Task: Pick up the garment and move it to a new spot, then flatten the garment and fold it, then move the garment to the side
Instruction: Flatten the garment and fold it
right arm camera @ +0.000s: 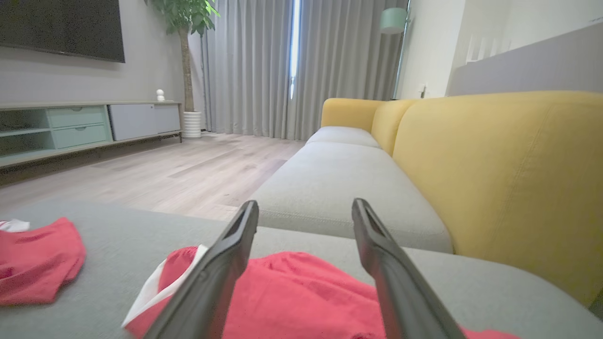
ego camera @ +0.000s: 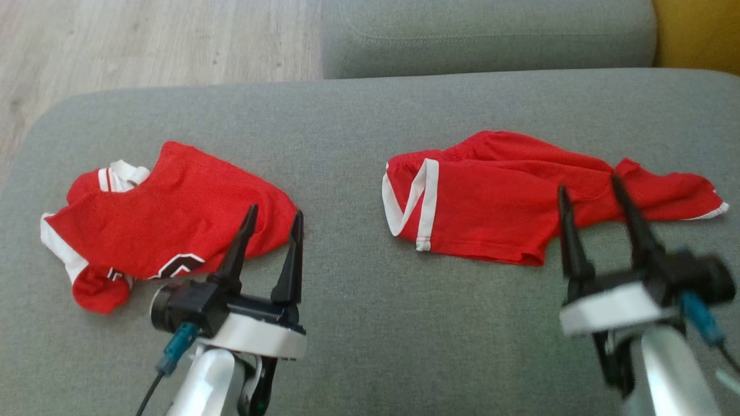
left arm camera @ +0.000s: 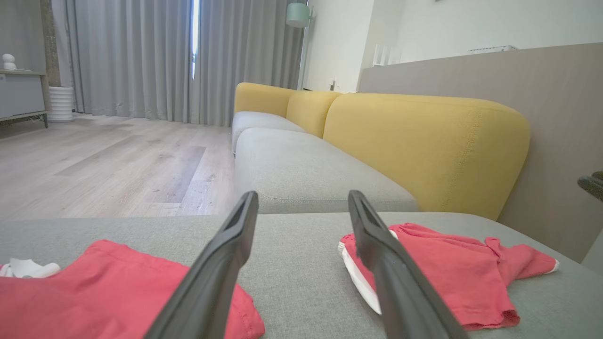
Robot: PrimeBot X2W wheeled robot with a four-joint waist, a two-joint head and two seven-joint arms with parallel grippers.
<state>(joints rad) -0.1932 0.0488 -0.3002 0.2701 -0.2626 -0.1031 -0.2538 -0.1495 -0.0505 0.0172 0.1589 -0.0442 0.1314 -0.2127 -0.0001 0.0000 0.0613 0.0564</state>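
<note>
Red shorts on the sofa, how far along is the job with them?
Done: the red shorts lie on the grey seat cushion, unheld. In hand: nothing; the right gripper hovers open over their near edge, left gripper open too. Remaining: they are rumpled, so flattening, folding and moving aside.

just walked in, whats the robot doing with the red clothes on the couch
A two-armed robot is working on clothes laid on a grey sofa seat. A red shirt lies rumpled on the left, and red shorts with white trim lie on the right, wrinkled. The left gripper hangs open at the shirt's right edge. The right gripper hangs open over the near edge of the shorts. Neither holds any cloth.
</note>
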